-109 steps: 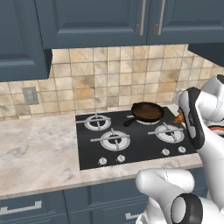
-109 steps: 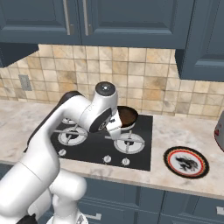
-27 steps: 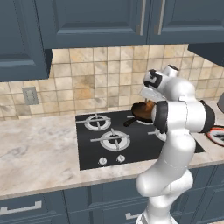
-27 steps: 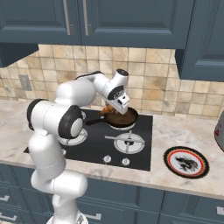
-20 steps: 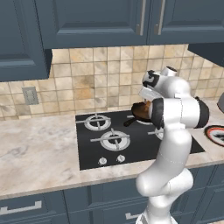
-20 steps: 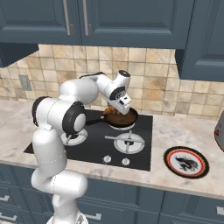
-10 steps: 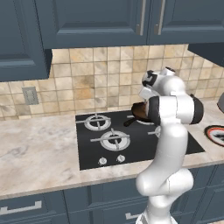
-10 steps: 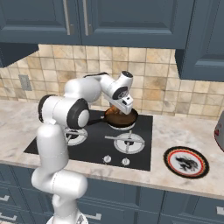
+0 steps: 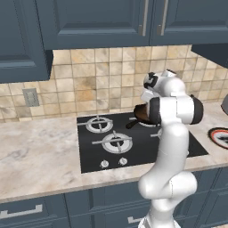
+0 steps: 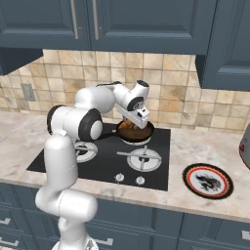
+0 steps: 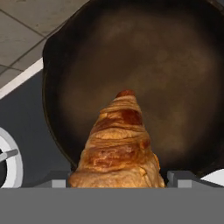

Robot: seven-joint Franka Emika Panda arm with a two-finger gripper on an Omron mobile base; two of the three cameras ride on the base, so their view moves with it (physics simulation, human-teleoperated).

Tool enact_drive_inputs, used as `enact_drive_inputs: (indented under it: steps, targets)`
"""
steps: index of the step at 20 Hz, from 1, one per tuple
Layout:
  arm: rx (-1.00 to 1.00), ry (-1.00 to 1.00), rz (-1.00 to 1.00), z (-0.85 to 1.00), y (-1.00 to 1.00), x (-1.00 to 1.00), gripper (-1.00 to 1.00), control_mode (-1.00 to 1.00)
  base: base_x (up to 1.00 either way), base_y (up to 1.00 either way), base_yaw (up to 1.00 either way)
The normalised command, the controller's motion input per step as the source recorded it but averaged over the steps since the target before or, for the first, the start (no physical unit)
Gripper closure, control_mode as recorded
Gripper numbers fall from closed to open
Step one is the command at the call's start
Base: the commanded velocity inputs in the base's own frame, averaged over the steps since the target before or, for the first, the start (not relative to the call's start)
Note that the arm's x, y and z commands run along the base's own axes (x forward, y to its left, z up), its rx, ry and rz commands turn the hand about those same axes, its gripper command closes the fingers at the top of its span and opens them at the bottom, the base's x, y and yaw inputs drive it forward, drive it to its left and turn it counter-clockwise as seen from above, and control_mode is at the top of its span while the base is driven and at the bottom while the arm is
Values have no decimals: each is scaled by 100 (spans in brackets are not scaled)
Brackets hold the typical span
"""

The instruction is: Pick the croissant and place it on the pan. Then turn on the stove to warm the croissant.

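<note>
A white robot arm reaches over the stove (image 10: 73,161) in a rendered kitchen, its gripper (image 10: 138,123) poised above the pan (image 10: 139,133) on the stove's back burner. From the hand view, the croissant (image 11: 119,146) sits between the two finger tips, its pointed end hanging out over the pan's (image 11: 148,74) dark floor. The jaws appear closed on its wide end, though the grey band hides the contact, so how firm the grip is remains unclear. The croissant (image 10: 131,124) shows as a small golden patch just under the hand, above the pan's near side.

What could go wrong, as a judgement:

- The croissant is over the pan's near portion, not its centre. If released here it may land close to the rim, tip against the wall or roll onto the stove (image 11: 26,118).
- It hangs tilted, tip forward. Dropped from any height, it could bounce or tumble out of the shallow pan.
- Lowering too far could press the fingers onto the pan and shove it off the burner.
- A soft pastry gripped at one end may tear or stick to a finger as the jaws open.
- The knobs (image 10: 129,179) lie along the stove's front edge. Turning the wrong one would light a burner away from the pan, leaving the croissant cold.
</note>
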Motion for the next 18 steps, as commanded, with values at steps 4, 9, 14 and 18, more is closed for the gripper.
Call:
enact_drive_inputs:
  steps: [4, 9, 14, 18]
  targets:
    - [0, 5, 2, -15, 0, 9, 100, -100, 0, 0, 0]
    - [0, 5, 2, -17, 0, 10, 100, -100, 0, 0, 0]
    - [0, 5, 2, -17, 0, 8, 100, -100, 0, 0, 0]
    - [0, 4, 3, -18, 0, 3, 100, -100, 0, 0, 0]
